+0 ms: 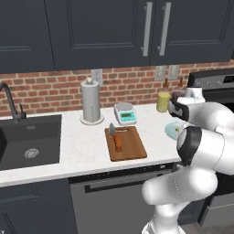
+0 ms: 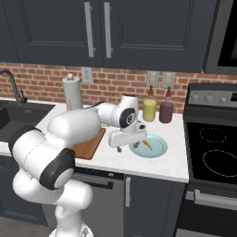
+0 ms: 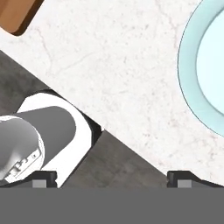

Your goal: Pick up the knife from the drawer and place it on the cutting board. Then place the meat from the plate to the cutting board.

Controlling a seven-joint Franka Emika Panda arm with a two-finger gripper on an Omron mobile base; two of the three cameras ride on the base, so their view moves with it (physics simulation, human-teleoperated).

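Hand view: fingers point(image 3: 111, 177) spread wide, holding nothing, above bare counter point(image 3: 113, 74) strip between cutting board point(image 3: 17, 13) corner and plate point(image 3: 192, 78) rim. Knife point(image 1: 115, 136) lies on board; meat point(image 2: 147, 144) on plate.

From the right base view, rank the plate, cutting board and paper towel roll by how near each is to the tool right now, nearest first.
1. Plate: on the counter right beside the open tool, toward the stove.
2. Cutting board: on the tool's other side, partly hidden by the arm.
3. Paper towel roll: farthest, back by the brick wall.
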